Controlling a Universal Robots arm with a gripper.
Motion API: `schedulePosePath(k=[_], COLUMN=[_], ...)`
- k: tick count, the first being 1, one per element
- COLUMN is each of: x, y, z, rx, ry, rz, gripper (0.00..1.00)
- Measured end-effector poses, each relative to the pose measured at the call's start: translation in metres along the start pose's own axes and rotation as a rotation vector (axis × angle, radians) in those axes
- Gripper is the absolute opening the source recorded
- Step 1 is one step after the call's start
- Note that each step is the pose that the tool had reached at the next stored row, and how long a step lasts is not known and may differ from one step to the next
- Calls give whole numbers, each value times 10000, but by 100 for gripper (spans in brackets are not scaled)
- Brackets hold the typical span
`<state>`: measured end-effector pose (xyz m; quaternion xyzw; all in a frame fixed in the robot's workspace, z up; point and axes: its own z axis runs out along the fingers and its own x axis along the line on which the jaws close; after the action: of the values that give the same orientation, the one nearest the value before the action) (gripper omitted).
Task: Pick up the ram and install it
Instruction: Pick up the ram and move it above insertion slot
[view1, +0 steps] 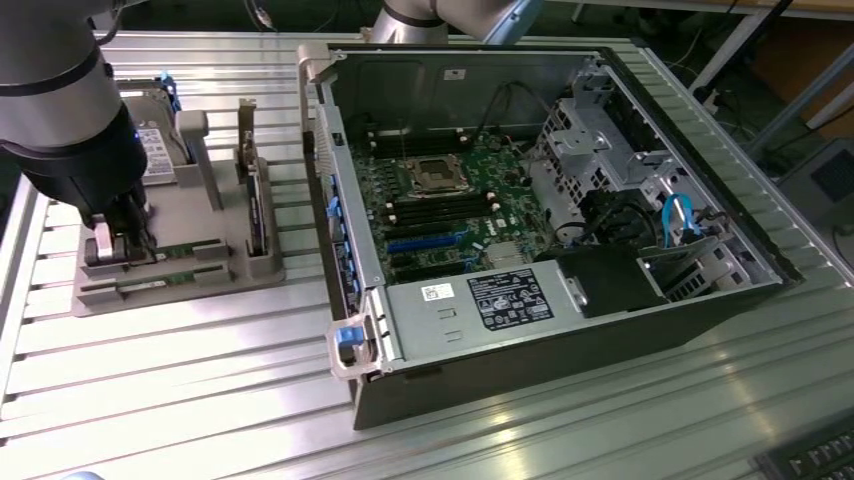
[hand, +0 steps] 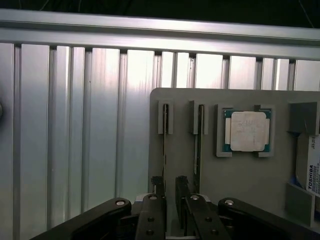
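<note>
Hovering low over the grey holder (view1: 260, 262), I have my hand (hand: 169, 186) down at one end of the ram (hand: 164, 135). The holder lies on the ribbed metal surface (view1: 174, 400), near its edge on the exterior view's left. The ram stands on edge in the slot nearest the holder's rim. My two fingers (hand: 181, 187) straddle it with a gap showing between them, so the hand is partly open and, as far as I can see, not clamped on anything. A second stick (hand: 199, 142) stands in the next slot, just beside the ram. Beyond it a square processor chip (hand: 247, 131) sits in its pocket, then a hard drive (hand: 311, 172). The open computer case (view1: 561, 320) stands close beside the holder, towards the middle of the surface, with its motherboard (view1: 447, 200) exposed.
</note>
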<state>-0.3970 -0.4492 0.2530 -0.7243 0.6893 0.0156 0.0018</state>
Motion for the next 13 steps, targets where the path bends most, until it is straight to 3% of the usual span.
schedulePosePath(k=[13], x=[5], y=[-4], z=[205], rx=[39], ry=[3], rz=[-87], gripper=[24])
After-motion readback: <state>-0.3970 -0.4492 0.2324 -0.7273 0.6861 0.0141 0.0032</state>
